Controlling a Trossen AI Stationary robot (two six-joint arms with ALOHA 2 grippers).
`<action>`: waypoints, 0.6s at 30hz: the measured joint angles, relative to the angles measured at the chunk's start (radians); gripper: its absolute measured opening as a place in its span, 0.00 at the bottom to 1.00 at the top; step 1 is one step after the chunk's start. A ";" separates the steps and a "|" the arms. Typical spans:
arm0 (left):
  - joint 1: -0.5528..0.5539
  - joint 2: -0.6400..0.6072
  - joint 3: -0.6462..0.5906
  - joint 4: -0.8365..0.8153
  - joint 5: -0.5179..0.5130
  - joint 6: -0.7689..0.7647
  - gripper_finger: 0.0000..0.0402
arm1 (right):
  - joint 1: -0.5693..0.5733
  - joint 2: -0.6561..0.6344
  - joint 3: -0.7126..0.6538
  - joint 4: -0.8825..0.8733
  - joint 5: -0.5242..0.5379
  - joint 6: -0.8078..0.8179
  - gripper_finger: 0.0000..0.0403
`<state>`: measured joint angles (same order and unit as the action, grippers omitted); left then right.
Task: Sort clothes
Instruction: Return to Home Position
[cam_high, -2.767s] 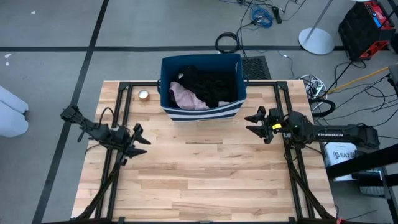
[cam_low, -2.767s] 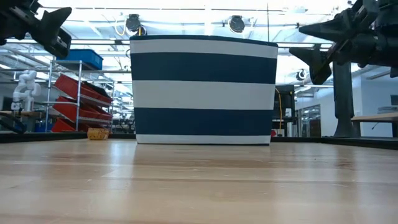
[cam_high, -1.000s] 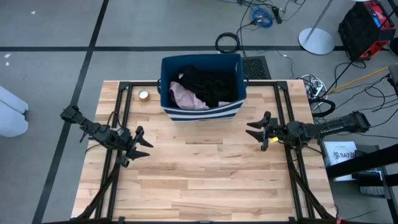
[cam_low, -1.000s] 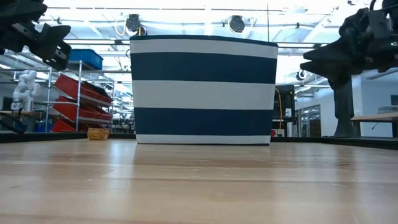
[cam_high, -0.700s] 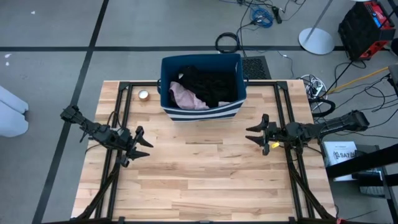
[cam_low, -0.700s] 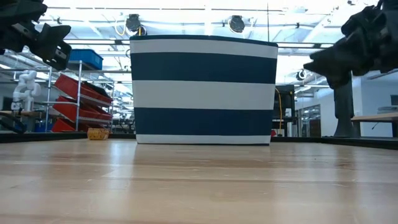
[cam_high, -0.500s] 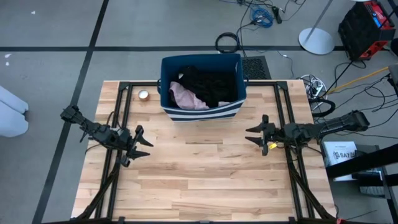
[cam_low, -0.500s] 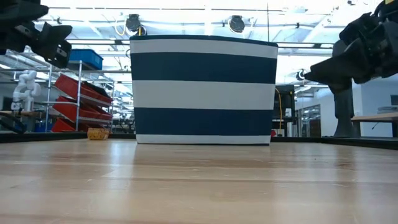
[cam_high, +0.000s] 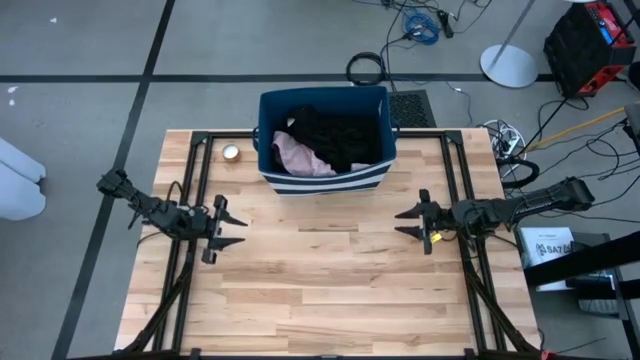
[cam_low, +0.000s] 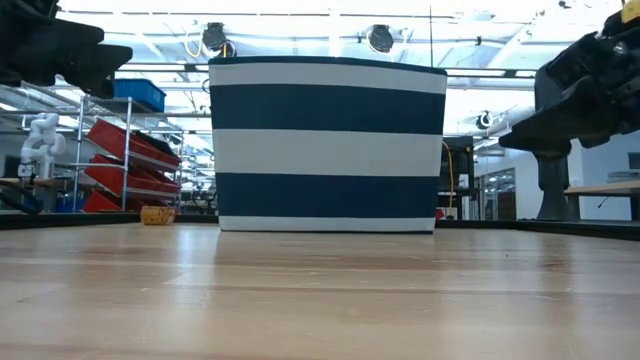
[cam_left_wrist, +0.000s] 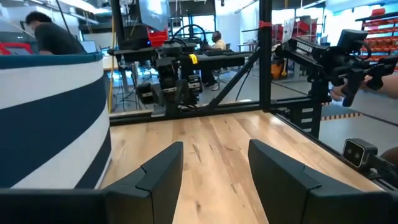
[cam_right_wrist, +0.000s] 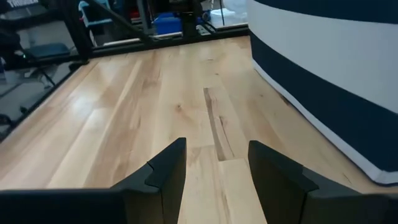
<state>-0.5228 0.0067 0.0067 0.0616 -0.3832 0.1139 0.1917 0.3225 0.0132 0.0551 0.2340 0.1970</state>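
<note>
Front of desk (cam_high: 330, 300): bare boards. No garment lies on the wood in any view.

Mid-desk: left gripper (cam_high: 230, 226) on the left side, right gripper (cam_high: 404, 222) on the right. They face each other, well apart, and the low view shows both held clear above the boards. Both sets of fingers are partly open with nothing between them. The left wrist view shows its fingers (cam_left_wrist: 163, 169) framing bare wood, and the right wrist view shows the same for its fingers (cam_right_wrist: 166, 167).

Far edge: blue-and-white striped bin (cam_high: 268, 160), upright, centred between the arms. All the clothes in sight are inside it: a pale pink garment (cam_high: 302, 157) toward the left wall, with black garments (cam_high: 342, 133) heaped over the rest. From above, nothing seems to hang over the rim. A small round object (cam_high: 231, 152) sits on the desk just left of the bin.

Beyond the desk: people at workstations (cam_left_wrist: 50, 34), well away.

Judgement: the sorting looks done, and only the retreat to rest is left.
- Keep both sets of fingers partly open and empty.
- Draw each arm back along its own side, away from the middle.
- Hold height above the wood until the arm is folded.
- The right gripper is nearer the bin's striped wall, so steer it outward, not forward.
- The likeliest fault is clipping the bin and shifting it.
- The left arm should pass wide of the round object.
</note>
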 joint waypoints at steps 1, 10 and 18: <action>0.000 0.000 0.000 0.000 0.000 0.000 0.48 | 0.000 0.000 0.000 0.000 0.000 0.012 0.40; 0.000 0.000 0.000 0.001 0.000 0.000 0.48 | 0.000 0.000 0.000 0.000 -0.001 0.026 0.40; -0.001 0.000 0.000 0.002 0.001 -0.001 0.48 | 0.000 -0.001 0.000 0.000 -0.001 0.026 0.40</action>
<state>-0.5240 0.0071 0.0067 0.0631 -0.3820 0.1131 0.1918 0.3216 0.0132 0.0550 0.2334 0.2234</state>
